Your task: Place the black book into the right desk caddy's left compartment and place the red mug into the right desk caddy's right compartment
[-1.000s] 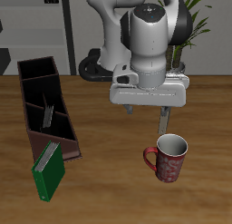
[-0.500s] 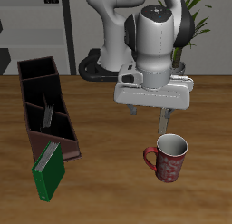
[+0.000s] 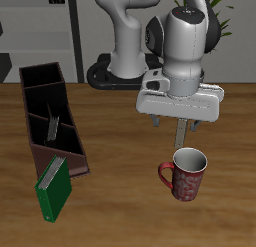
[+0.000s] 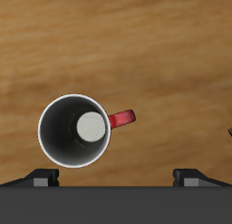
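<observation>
The red mug (image 3: 186, 174) stands upright on the wooden table near the front edge, white inside, with its handle toward the caddy. It also shows in the wrist view (image 4: 74, 130). My gripper (image 3: 170, 129) hangs open and empty just above and behind the mug; its fingertips (image 4: 41, 178) show in the wrist view. The right desk caddy (image 3: 30, 131) lies far across the table. The black book (image 3: 52, 121) leans tilted inside its middle section. The small end section (image 3: 68, 163) nearest the front holds nothing I can see.
A green book (image 3: 55, 188) stands upright by the caddy's front end. The robot base and a potted plant (image 3: 205, 51) stand at the back of the table.
My gripper has moved sideways away from the caddy and now stands closer over the mug. The mug, books and caddy have not moved.
</observation>
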You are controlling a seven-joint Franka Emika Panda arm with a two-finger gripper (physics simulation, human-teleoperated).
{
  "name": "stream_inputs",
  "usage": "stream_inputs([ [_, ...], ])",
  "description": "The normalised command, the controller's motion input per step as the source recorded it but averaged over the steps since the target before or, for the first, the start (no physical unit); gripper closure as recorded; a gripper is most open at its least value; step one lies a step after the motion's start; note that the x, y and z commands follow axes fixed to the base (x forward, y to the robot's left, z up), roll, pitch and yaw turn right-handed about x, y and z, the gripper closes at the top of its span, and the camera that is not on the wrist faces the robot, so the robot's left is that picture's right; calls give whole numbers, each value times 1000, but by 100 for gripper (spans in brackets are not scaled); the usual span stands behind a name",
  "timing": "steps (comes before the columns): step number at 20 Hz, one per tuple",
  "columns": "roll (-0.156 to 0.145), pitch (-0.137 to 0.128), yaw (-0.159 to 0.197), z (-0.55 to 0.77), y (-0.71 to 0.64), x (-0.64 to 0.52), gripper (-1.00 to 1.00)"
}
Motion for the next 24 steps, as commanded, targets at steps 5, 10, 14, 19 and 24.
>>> stream_inputs([
  [5,19,-15,12,19,62,14,-100],
  [10,-21,-22,2,10,-32,54,-100],
  [14,-11,3,-10,-79,-7,61,-100],
  [19,-4,16,5,-145,-68,40,-100],
  [24,-7,12,-7,-132,-82,29,-100],
])
